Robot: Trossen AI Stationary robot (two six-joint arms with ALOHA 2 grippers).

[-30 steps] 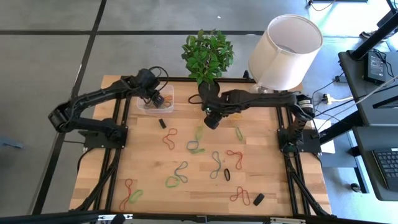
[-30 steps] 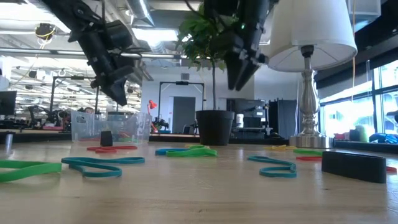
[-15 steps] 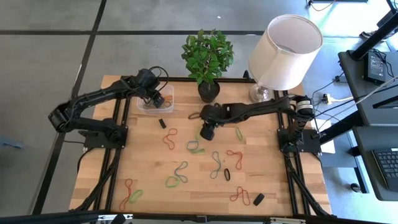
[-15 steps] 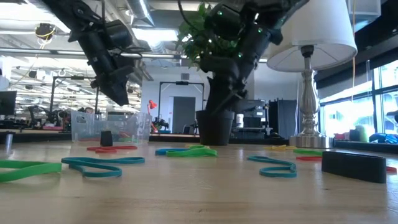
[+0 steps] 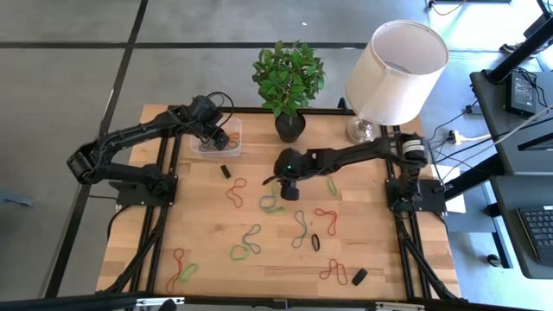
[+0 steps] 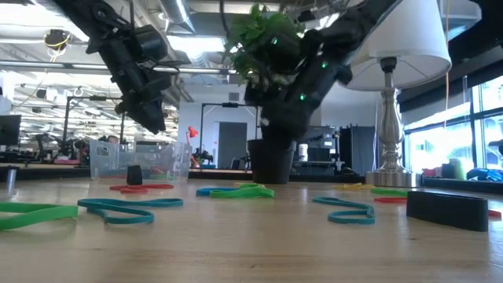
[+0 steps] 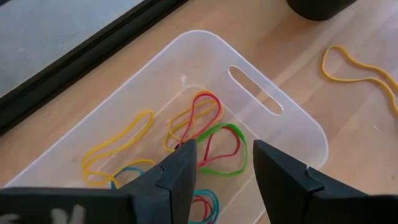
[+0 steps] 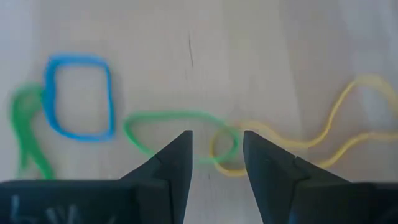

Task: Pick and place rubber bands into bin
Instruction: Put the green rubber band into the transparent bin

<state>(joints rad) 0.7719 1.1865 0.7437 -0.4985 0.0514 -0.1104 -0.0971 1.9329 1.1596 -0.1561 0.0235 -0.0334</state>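
Note:
The clear bin (image 5: 236,149) stands at the table's far left and holds several rubber bands, among them a green one (image 7: 225,149) and a red one overlapping a yellow one (image 7: 198,113). My left gripper (image 7: 221,152) hangs open just above the bin (image 7: 273,106), with nothing between its fingers. Near the table's middle my right gripper (image 5: 288,187) is open and slants down over a green band (image 8: 171,121) that crosses a yellow band (image 8: 339,134). The crossing lies between its fingertips (image 8: 216,140), and whether they touch it I cannot tell. A blue band (image 8: 81,96) lies beside them.
More bands lie scattered over the near half of the table (image 5: 251,242), with small black blocks (image 5: 225,171) (image 5: 359,276) among them. A black plant pot (image 5: 289,126) and a lamp (image 5: 393,60) stand at the far edge, behind my right arm.
My right gripper has come down from beside the plant pot toward the table's near edge, rolling as it sank, and now hangs low over the green and yellow bands. My left gripper has stayed above the bin, and its fingers have opened.

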